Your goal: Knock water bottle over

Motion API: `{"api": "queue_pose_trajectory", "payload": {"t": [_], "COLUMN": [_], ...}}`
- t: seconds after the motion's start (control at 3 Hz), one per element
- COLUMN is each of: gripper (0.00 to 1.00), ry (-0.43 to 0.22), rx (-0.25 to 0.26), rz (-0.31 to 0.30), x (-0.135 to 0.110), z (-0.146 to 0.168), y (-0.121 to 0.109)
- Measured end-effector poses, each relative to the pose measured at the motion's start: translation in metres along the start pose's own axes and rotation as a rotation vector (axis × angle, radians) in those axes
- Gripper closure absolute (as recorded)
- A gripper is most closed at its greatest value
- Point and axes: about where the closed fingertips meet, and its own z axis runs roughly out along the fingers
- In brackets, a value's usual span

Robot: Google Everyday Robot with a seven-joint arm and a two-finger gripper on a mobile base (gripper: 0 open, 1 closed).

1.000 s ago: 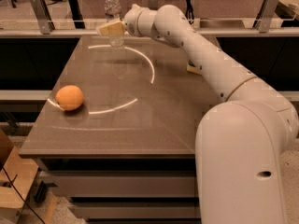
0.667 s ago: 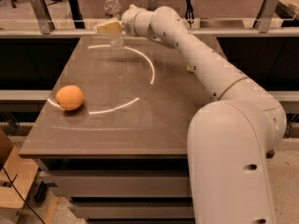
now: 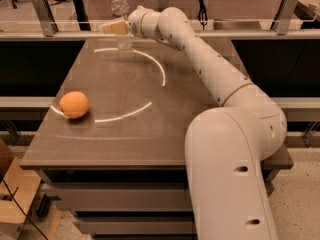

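The water bottle (image 3: 120, 6) stands upright near the far edge of the table (image 3: 125, 134), a little left of the middle, with its long axis vertical and its white cap at the top. The gripper (image 3: 112, 27) is right at the bottle, about halfway up it. Its tan tip points left and crosses in front of the bottle's middle from this view, so the label band is partly hidden. The gripper is open, but I cannot tell whether it is touching the bottle. The arm (image 3: 210, 69) reaches in from the near right, stretched diagonally over the table. Judging from this, the bottle stands between the gripper's open fingers, so a short push above the bottle's middle should tip it; too low a push might only slide it. An orange (image 3: 74, 104) lies well apart, near the left front, beside white curved marks (image 3: 155, 66) on the tabletop.
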Motion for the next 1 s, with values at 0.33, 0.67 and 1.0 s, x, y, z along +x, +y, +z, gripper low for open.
{"api": "queue_pose_trajectory", "payload": {"t": [0.33, 0.67, 1.0], "gripper": [0.2, 0.43, 0.66], "ry": [0.009, 0.027, 0.046], "rx": [-0.005, -0.005, 0.006], "rz": [0.0, -0.008, -0.033], "x": [0.0, 0.002, -0.001], "z": [0.007, 0.006, -0.004], "y": [-0.007, -0.012, -0.019]}}
